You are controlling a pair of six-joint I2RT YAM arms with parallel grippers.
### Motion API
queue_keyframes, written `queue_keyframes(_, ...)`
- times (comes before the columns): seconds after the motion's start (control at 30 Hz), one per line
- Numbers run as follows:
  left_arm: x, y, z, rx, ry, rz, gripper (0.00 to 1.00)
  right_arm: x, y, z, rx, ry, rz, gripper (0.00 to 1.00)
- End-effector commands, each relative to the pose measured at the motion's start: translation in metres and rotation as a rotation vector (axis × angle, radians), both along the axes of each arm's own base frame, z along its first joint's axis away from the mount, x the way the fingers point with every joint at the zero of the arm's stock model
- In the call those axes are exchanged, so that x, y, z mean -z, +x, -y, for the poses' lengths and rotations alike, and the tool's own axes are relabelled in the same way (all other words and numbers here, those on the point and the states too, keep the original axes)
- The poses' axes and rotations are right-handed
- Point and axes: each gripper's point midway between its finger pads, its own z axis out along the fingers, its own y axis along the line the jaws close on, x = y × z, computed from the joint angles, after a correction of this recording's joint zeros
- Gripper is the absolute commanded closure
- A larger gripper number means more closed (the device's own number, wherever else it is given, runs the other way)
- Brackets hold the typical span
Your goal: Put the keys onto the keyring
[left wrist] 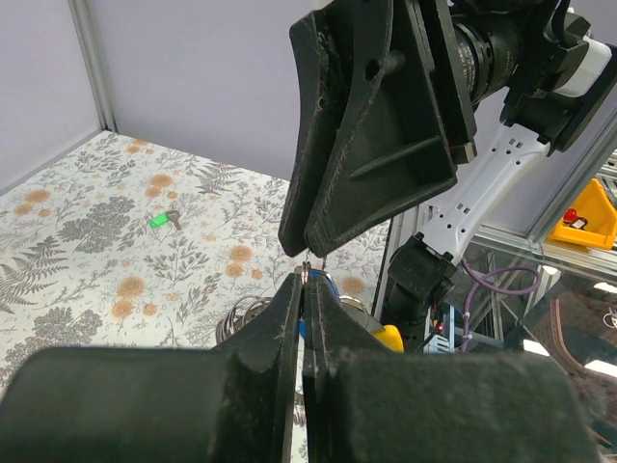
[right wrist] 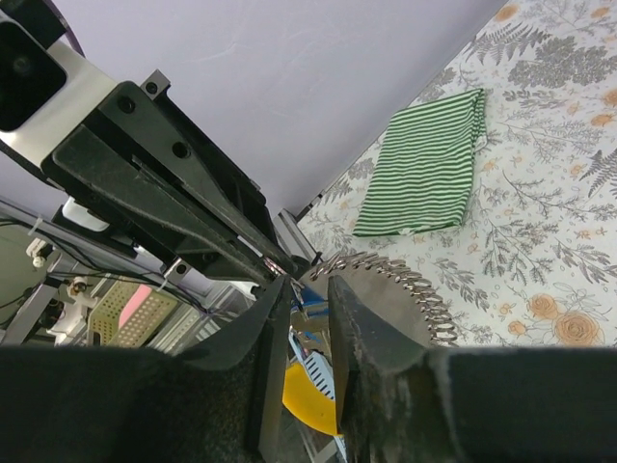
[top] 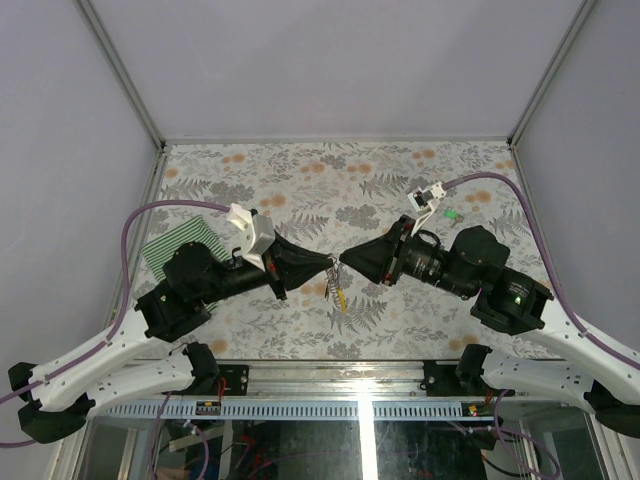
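Precision work at the centre of the table (top: 300, 180)

The floral-patterned table carries everything. Above its middle, a touch toward six o'clock in the overhead view, the two arms meet tip to tip. The left gripper (left wrist: 305, 282) reaches in from eight o'clock with its fingers pressed together, pinching what looks like a thin loop of wire at the very tip. The right gripper (right wrist: 308, 287) comes from three o'clock with its fingers a narrow gap apart. I cannot tell whether they touch the wire.

The green-and-white striped cloth (top: 185, 248) lies flat at nine o'clock, well apart from the action. The keyring (right wrist: 405, 277) hangs under the two tips, its chain curling down and its yellow tag (left wrist: 388, 338) dangling lowest. A small blue shape (left wrist: 324, 285) just behind the left fingers may be the blue key already hanging with the ring, though the fingers hide most of it. The green key (top: 452, 213) lies on the table at two o'clock, well clear of both grippers.

My judgement is that the ring is being steadied and opened for threading. To do this well, the left pinch should stay firm and motionless. The right fingers should close only on the wire, not on the chain or tag, and any pull should be small and straight so the ring does not twist out of the grip.
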Motion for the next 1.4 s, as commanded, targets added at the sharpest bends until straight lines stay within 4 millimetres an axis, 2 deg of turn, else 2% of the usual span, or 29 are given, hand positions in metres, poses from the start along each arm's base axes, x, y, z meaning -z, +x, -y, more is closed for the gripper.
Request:
queue_keyframes(0.0, -0.034, 0.0, -0.007, -0.024, -0.11, 0.056, 1.0, -0.02, -0.008, -0.001, -0.037, 0.041, 0.028, 0.73)
queue_keyframes(0.23, -0.033, 0.001, -0.005, -0.021, -0.107, 0.054, 1.0, -0.021, -0.01, -0.002, -0.049, 0.043, 0.032, 0.82)
queue_keyframes(0.47, -0.032, 0.002, -0.006, -0.028, -0.106, 0.052, 1.0, -0.023, -0.011, -0.001, -0.054, 0.052, 0.043, 1.0)
queue_keyframes(0.8, -0.035, 0.0, -0.008, -0.029, -0.116, 0.06, 1.0, -0.012, -0.004, 0.003, -0.004, 0.009, 0.013, 1.0)
queue_keyframes(1.17, -0.036, -0.002, -0.008, -0.016, -0.12, 0.064, 1.0, 0.001, -0.002, -0.004, -0.018, -0.037, -0.02, 1.0)
queue_keyframes(1.37, -0.037, -0.005, -0.008, -0.005, -0.123, 0.065, 1.0, 0.004, 0.0, -0.009, -0.023, -0.043, -0.026, 0.95)
